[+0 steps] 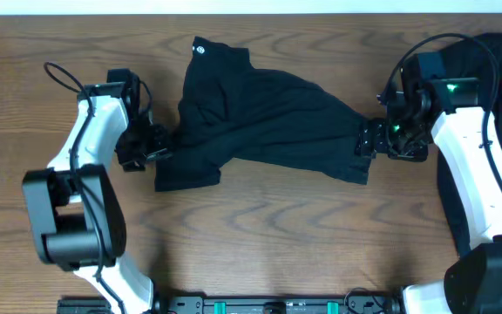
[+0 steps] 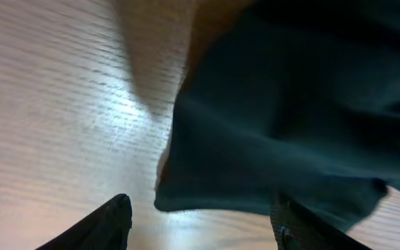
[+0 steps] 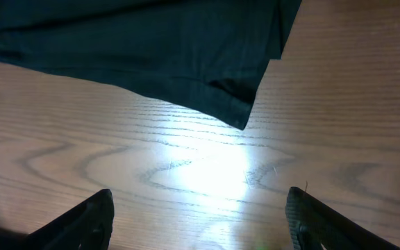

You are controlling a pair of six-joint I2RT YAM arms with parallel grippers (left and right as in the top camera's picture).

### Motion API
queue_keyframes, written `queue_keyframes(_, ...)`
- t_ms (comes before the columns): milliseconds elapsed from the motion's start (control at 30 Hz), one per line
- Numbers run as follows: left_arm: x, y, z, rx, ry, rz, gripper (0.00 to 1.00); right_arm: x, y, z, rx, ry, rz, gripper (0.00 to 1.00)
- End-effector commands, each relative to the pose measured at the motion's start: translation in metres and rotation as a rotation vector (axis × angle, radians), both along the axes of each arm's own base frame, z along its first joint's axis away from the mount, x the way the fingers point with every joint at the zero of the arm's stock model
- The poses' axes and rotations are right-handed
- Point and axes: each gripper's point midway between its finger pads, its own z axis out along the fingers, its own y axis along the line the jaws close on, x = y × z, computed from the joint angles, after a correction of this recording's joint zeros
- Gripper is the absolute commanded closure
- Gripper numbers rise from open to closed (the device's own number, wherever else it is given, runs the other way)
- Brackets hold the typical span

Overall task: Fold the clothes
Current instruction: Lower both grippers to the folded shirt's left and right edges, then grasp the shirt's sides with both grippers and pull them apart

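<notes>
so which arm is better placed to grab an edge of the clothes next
Left, probably. A corner of the clothes reaches right between the left arm's open jaws. The right arm's open jaws frame only bare table, with the hem farther ahead.

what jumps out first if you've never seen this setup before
The crumpled black garment sprawled across the middle of the wooden table catches the eye first, with a tiny white logo at its far corner. Next, the left gripper sits at its left edge and the right gripper at its right edge, both with jaws apart.
</notes>
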Motion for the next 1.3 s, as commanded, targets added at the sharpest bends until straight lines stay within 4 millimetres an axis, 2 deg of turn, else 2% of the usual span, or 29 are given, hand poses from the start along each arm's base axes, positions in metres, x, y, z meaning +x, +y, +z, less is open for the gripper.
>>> queue_keyframes(0,-0.008,-0.001,-0.025,-0.038,0.074,-0.042,0.34,-0.001,0.0,-0.003,-0.008,0.009,-0.017,0.23)
queue_keyframes(167,-0.016,-0.005,-0.053,-0.069,0.163,-0.036,0.35,0.001,-0.001,-0.003,-0.008,0.002,-0.025,0.22)
queue_keyframes(200,-0.018,-0.006,-0.057,-0.076,0.177,-0.035,0.4,0.002,-0.001,-0.003,-0.011,-0.001,-0.032,0.22)
queue_keyframes(267,-0.022,-0.007,-0.062,-0.081,0.202,-0.034,0.56,0.004,-0.003,-0.003,-0.015,-0.008,-0.055,0.21)
queue_keyframes(300,-0.024,-0.007,-0.062,-0.083,0.21,-0.041,0.68,0.006,-0.003,-0.003,-0.014,-0.011,-0.064,0.21)
queue_keyframes(333,-0.027,-0.007,-0.061,-0.084,0.22,-0.044,0.86,0.007,-0.004,-0.003,-0.012,-0.016,-0.073,0.21)
queue_keyframes(367,-0.03,-0.006,-0.058,-0.087,0.232,-0.047,0.94,0.009,-0.005,-0.003,-0.012,-0.021,-0.081,0.21)
queue_keyframes(500,-0.043,0.003,-0.044,-0.095,0.277,0.0,0.94,0.012,-0.006,-0.007,-0.01,-0.03,-0.095,0.25)
queue_keyframes(567,-0.048,0.011,-0.034,-0.098,0.283,0.046,0.94,0.009,-0.005,-0.013,-0.013,-0.018,-0.108,0.34)
queue_keyframes(633,-0.052,0.022,-0.021,-0.095,0.27,0.081,0.94,0.005,-0.006,-0.022,-0.018,0.003,-0.126,0.38)
queue_keyframes(800,-0.062,0.061,0.014,-0.022,0.2,0.17,0.94,-0.008,-0.008,-0.063,-0.022,0.042,-0.158,0.54)
queue_keyframes(933,-0.068,0.075,0.037,-0.014,0.141,0.226,0.94,-0.008,-0.005,-0.093,-0.008,0.005,-0.154,0.53)
queue_keyframes(1000,-0.069,0.077,0.044,-0.008,0.116,0.236,0.94,-0.007,0.001,-0.104,0.034,-0.015,-0.149,0.47)
queue_keyframes(1067,-0.069,0.077,0.049,-0.003,0.099,0.237,0.94,-0.008,0.012,-0.114,0.096,-0.032,-0.136,0.47)
queue_keyframes(1133,-0.069,0.077,0.052,-0.002,0.091,0.236,0.94,-0.009,0.024,-0.122,0.157,-0.054,-0.115,0.49)
queue_keyframes(1267,-0.071,0.076,0.053,-0.003,0.097,0.236,0.94,-0.013,0.048,-0.133,0.252,-0.098,-0.039,0.59)
